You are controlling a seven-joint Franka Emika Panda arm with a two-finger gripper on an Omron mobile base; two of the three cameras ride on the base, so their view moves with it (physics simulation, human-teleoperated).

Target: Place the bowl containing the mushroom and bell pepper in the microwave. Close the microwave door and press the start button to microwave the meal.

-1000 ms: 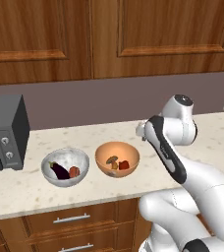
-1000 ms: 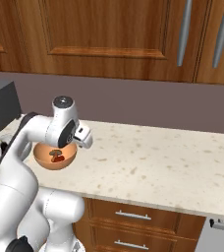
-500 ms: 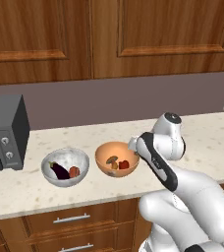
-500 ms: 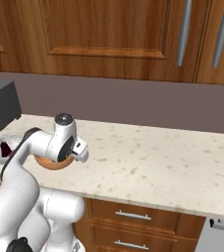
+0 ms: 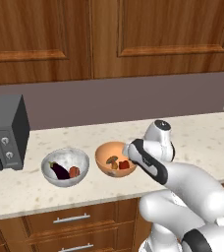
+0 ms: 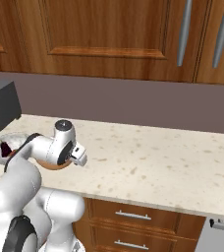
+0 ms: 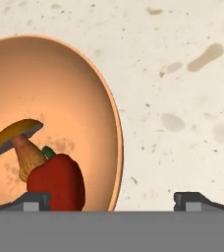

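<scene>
The bowl [image 7: 50, 123], orange-tan and holding the mushroom [image 7: 18, 142] beside the bell pepper [image 7: 57, 182], lies directly ahead of the gripper [image 7: 111, 199] in the hand view, its right-hand rim passing between the two dark fingertips [image 7: 35, 201], one tip over the bowl's interior near the pepper and the other over bare counter [image 7: 182, 98]. Compared with the pictures of a second and half a second ago, the arm has dropped from a raised pose to rim height, so the wrist now sits low against the bowl's right side in the left base view [image 5: 133, 150]; this suggests that the approach phase is ending and a pinch on the wall of the bowl is the step in hand. The jaws stand spread as wide as they go, holding nothing; no contact with the rim can be confirmed. Farther along the counter, to the left of the bowl [image 5: 115, 158], rests the grey-white bowl [image 5: 65, 166] with an eggplant, a distractor just beside the target. Farther left, a dark appliance [image 5: 6, 130] stands at the frame edge. Lifting, placing in the microwave, closing its door and pressing start all remain undone.
</scene>
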